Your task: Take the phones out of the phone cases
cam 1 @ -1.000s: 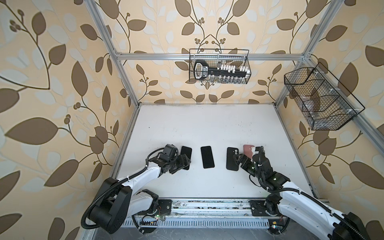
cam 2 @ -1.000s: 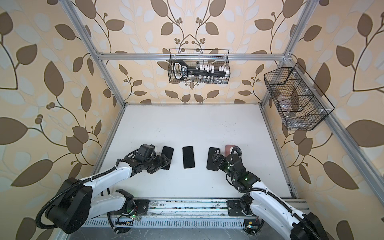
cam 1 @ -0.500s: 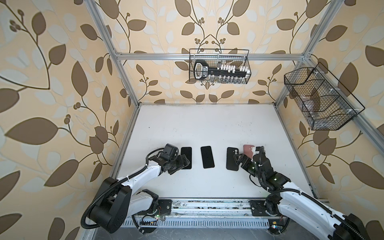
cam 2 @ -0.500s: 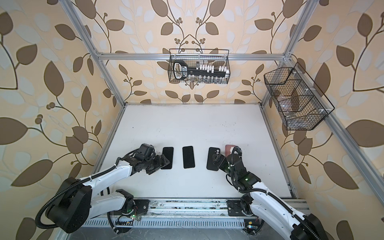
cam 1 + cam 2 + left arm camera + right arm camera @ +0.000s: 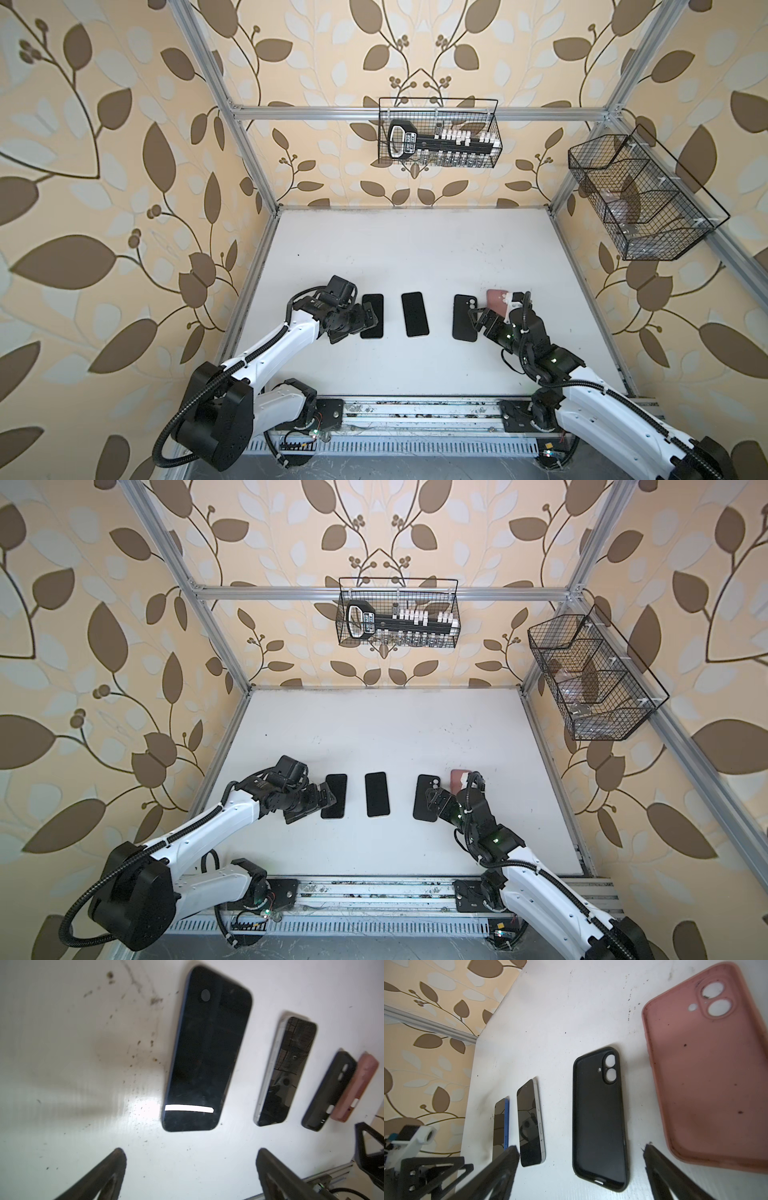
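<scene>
- Lying flat in a row on the table (image 5: 415, 249) in a top view: blue phone (image 5: 375, 305), silver phone (image 5: 414, 313), black case (image 5: 462, 318), pink case (image 5: 494, 298) (partly under the right arm).
- Left wrist view: left gripper (image 5: 191, 1157) spread wide, empty, with the blue phone just beyond its fingertips.
- Right wrist view: right gripper (image 5: 580, 1151) spread wide, holding nothing, with the black case seen between its fingers; both cases lie empty.

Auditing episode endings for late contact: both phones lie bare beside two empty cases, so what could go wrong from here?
1. The open left tool hangs close to the blue-edged phone. A careless retreat might drag or spin it toward the silver-edged phone.
2. The open right tool straddles the near end of the black case, with the pink case close beside. Pulling back low might hook the rim and shove the cases together.
</scene>
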Motion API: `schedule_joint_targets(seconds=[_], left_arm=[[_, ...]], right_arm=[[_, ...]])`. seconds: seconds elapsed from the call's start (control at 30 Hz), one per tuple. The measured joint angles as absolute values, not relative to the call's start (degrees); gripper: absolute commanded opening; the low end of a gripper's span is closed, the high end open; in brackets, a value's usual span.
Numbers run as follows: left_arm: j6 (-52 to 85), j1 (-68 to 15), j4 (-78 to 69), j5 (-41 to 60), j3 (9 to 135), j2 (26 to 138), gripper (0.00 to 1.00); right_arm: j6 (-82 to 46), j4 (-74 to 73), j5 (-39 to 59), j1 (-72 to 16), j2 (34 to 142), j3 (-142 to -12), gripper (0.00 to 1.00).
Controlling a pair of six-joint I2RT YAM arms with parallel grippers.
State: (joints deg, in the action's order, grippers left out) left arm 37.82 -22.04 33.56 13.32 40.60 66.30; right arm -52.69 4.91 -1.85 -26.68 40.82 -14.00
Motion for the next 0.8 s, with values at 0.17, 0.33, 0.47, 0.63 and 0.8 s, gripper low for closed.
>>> schedule_joint_targets(seconds=[0.17,0.33,0.47,0.63,0.8], left_arm=[[34.37,-19.44,36.34,13.63,46.87,67.05,0.99],[30.61,-15.03,37.28,14.68,50.04,67.09,0.99],[28.32,-11.81,37.41,14.7,52.99,67.33,0.99],[26.76,-10.41,36.1,13.04,57.65,68.25,0.99],[25.41,-10.39,32.36,11.07,59.64,69.17,0.99]], right_arm=[[-48.45,4.95,4.99,-24.47,42.28,-16.95,0.93],[-43.31,6.72,9.17,-23.75,45.19,-23.27,0.93],[-39.35,8.19,11.42,-22.44,47.79,-28.29,0.93],[-35.88,9.32,14.59,-19.38,51.13,-32.29,0.93],[-32.53,11.25,17.34,-16.49,54.89,-35.99,0.92]])
